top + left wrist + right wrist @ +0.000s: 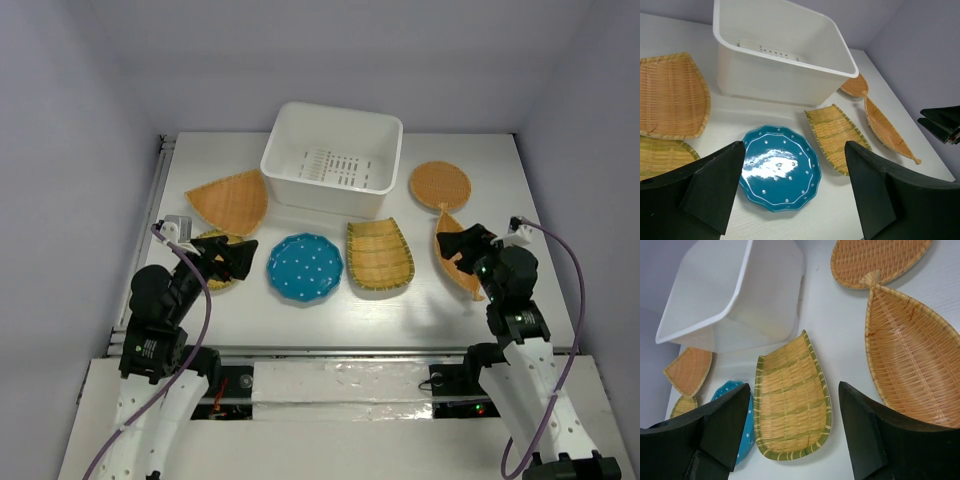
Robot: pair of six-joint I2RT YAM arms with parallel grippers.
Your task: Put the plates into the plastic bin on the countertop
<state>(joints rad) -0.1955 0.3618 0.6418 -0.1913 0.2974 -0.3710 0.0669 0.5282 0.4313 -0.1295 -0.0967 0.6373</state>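
Observation:
The white plastic bin (335, 160) stands empty at the back of the countertop (330, 320). In front of it lie the teal dotted plate (305, 267) and a squarish green-rimmed wicker plate (379, 254). A fan wicker plate (230, 200) lies at the left, a round one (439, 184) and a leaf one (452, 240) at the right. My left gripper (235, 255) is open and empty over another wicker plate (215, 282), facing the teal plate (780, 167). My right gripper (465, 250) is open and empty over the leaf plate (915, 375), facing the squarish plate (790, 400).
A metal rail (150, 240) runs along the table's left edge, with purple walls on three sides. The bin (780, 55) fills the back of the left wrist view, where the right gripper (940, 122) shows at the far right.

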